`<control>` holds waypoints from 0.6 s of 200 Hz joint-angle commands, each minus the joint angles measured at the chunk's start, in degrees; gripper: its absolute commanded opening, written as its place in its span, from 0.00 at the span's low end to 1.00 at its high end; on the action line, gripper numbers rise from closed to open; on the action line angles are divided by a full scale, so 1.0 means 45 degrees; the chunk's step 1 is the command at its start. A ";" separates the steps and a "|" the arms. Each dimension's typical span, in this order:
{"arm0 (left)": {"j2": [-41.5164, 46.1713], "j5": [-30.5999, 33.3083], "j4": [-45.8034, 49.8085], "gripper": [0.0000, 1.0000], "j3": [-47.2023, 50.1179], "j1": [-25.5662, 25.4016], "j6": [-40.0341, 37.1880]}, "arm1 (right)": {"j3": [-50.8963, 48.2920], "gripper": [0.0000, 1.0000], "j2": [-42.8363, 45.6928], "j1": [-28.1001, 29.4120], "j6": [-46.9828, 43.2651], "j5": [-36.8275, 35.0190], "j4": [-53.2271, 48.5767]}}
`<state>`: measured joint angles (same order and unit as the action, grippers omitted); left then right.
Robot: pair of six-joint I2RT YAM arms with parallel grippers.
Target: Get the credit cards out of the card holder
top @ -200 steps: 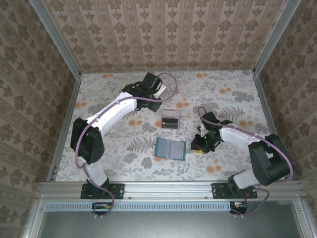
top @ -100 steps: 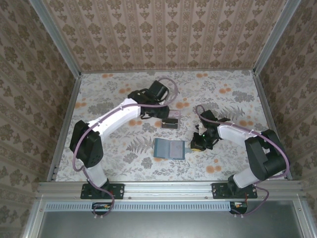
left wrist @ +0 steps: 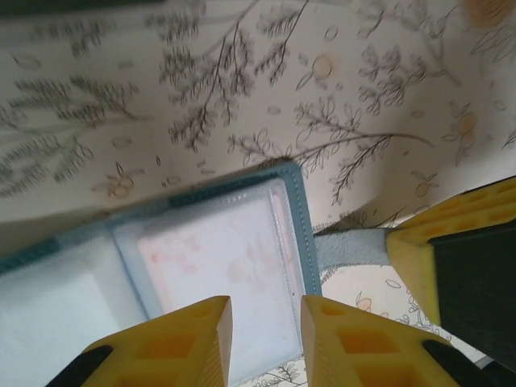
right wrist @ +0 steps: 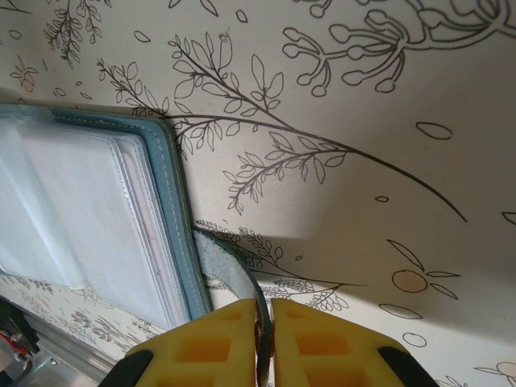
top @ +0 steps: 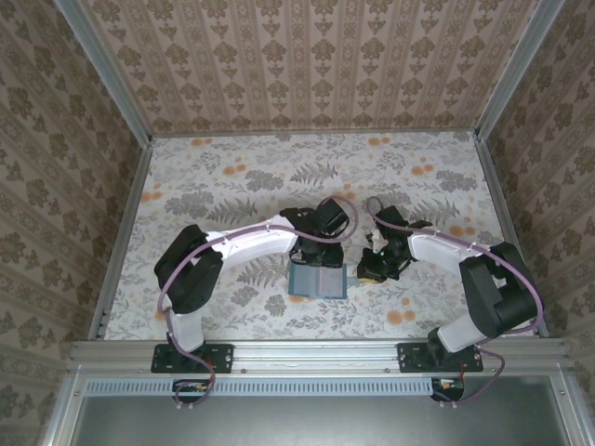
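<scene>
Right end effector [right wrist: 264, 310] on card holder [right wrist: 97, 218] tab; floral tabletop [top: 232, 177], damask-papered walls [top: 307, 65].

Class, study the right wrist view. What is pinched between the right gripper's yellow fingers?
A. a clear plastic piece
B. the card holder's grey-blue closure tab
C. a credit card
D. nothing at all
B: the right gripper is closed on the thin grey-blue closure tab, which curves out from the edge of the open teal card holder.
</scene>
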<state>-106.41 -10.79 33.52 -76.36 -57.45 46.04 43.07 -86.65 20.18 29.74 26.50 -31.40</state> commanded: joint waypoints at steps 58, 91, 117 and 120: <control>-0.0447 -0.1802 -0.2896 0.30 0.1332 -0.0140 0.2053 | 0.0073 0.14 -0.0094 0.0051 -0.0353 0.0322 -0.0290; -0.0901 -0.2396 -0.3383 0.30 0.1324 -0.0143 0.2107 | 0.0057 0.15 -0.0081 0.0055 -0.0347 0.0306 -0.0290; -0.1079 -0.2288 -0.2830 0.30 0.1218 -0.0151 0.2075 | 0.0078 0.15 -0.0132 0.0046 -0.0358 0.0284 -0.0291; -0.1097 -0.2241 -0.2726 0.30 0.1198 -0.0144 0.2047 | 0.0078 0.15 -0.0123 0.0060 -0.0348 0.0297 -0.0291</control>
<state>-110.26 -19.84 19.62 -70.89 -57.78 54.46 43.07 -86.65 20.18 28.64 26.65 -31.42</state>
